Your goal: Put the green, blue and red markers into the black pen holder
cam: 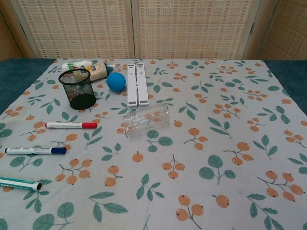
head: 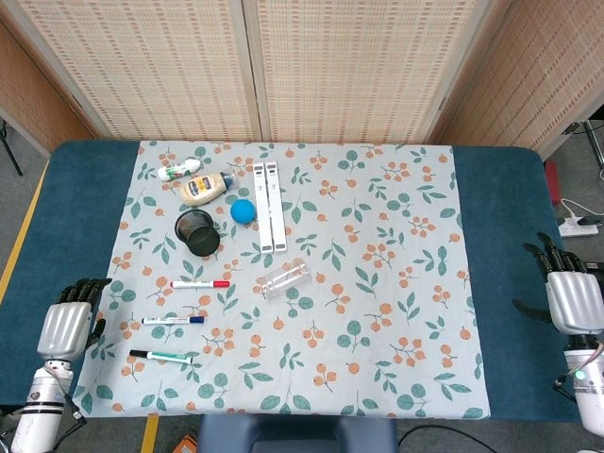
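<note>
Left hand [head: 64,330] at worktop's left edge, fingers apart, empty. Just right: green marker [head: 161,356], blue marker [head: 173,320], red marker [head: 199,284], long axes left-right. Black pen holder [head: 196,233] upright beyond. Right hand [head: 572,302] far right, fingers spread, empty; left nearer.

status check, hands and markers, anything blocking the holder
Left hand and right hand open, off the cloth. Red marker, blue marker, green marker lie loose. Black pen holder upright, unobstructed.
</note>
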Motion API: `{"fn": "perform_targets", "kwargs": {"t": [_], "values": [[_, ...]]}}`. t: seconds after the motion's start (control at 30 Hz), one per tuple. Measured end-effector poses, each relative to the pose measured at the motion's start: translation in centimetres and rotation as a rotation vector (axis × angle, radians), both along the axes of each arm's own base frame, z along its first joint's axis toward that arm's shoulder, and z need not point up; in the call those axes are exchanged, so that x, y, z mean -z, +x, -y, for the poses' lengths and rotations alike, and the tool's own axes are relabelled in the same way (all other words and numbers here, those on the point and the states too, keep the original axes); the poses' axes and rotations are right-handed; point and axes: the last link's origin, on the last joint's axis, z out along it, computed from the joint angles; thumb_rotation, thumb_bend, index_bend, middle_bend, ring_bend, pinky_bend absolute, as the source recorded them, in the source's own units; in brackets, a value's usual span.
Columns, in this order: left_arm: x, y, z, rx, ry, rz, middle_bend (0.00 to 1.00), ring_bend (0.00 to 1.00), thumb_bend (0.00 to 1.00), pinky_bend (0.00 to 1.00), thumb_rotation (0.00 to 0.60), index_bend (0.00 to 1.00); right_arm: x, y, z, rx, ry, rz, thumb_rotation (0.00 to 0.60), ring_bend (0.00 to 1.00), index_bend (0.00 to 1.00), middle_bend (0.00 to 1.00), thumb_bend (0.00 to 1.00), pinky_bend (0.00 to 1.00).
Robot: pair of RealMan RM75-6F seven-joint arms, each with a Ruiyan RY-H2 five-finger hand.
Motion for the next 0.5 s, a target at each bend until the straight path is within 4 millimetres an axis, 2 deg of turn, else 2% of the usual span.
{"fn": "perform_targets", "kwargs": {"t": [0.17,0.37,0.5], "values": [[0.4,0.7,0.3,0.0,0.003,0.036,0.17,0.12,0.35,0.19,0.6,0.18,-0.1,0.0,-0.1,0.004,0.004,-0.002,0.6,0.18,0.17,0.05,0.03,0.2],[2.2,3.8,1.2,0.035,-0.013,0.116,0.18,0.12,0.35,0.19,0.6,0.19,-0.1,0.0,-0.1,0.004,0.004,0.004,0.6,0.18,0.18,0.05,0.03,0.2],[4.8,6.5,1.8,0.077,-0.04,0.096,0.21,0.12,0.35,0.2,0.6,0.2,-0.1,0.0,-0.1,0.004,0.006,0.007,0.6,0.18,0.18,0.05,0.03,0.2]]}}
